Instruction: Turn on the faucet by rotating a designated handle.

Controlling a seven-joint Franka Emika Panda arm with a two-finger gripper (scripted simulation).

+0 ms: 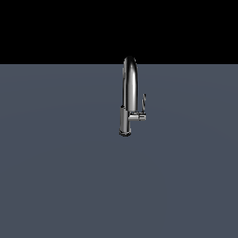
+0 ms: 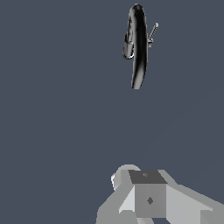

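- Looking from our grey blocky claw (image 2: 146, 199), we cannot tell whether it is released or clenched; it grasps nothing.
- We stand well apart from the tall shiny chrome faucet (image 1: 128, 97) on the slate-grey floor (image 1: 56, 176).
- Its thin chrome lever handle (image 1: 143, 103) looks untouched; approach, grip and rotation remain.

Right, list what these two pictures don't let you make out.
- Gripper: absent from the exterior view; in the wrist view the picture's edge cuts it off, so open or shut is unclear.
- Handle: too small and thin in both views to read its exact angle.
- Faucet spout outlet: not discernible.
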